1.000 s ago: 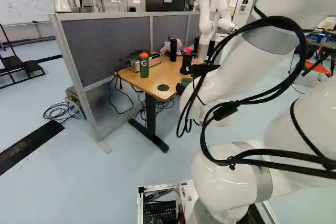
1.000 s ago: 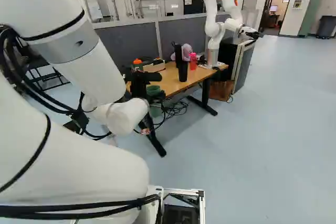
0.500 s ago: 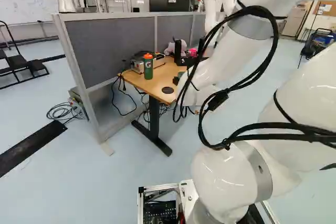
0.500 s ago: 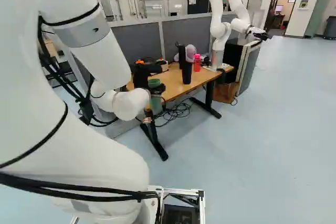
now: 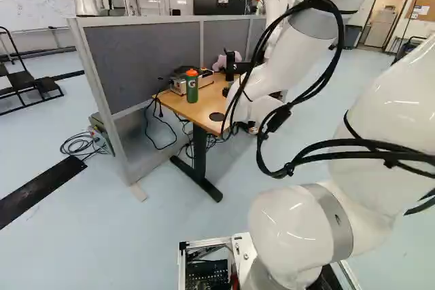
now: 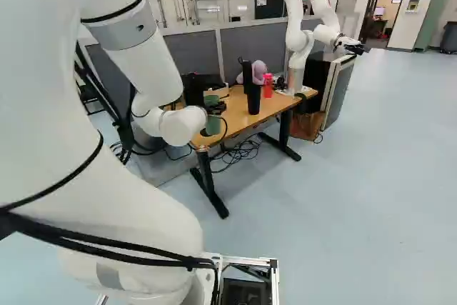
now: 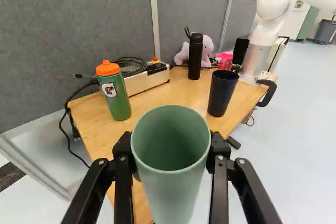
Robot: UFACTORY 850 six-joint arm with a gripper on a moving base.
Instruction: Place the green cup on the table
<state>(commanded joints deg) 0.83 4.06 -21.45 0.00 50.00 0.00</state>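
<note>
The green cup [image 7: 173, 190] is gripped by the hand [image 7: 171, 144], its fingers spread cup-wide; setting down on the table [image 7: 173, 90] below and ahead, then release, are left.

Bright, seemingly overhead light puts glare on the arm [image 5: 293, 225] and soft shadow under the table [image 6: 237, 113].

Seeing pale, smooth wood on the table [image 7: 167, 94], with a soft sheen. Now catching smooth, matt plastic, by the look of it, on the green cup [image 7: 173, 195] at the table's near end. Showing smooth plastic on the bottle [image 7: 119, 100] atop the table, and soft, fuzzy cloth on the plush toy [image 7: 209, 51] towards its back. Reading rough, matt cloth on the partition [image 7: 79, 30] behind the table. And gleaming, glossy white on the arm [image 5: 292, 236], this side of the table!
</note>
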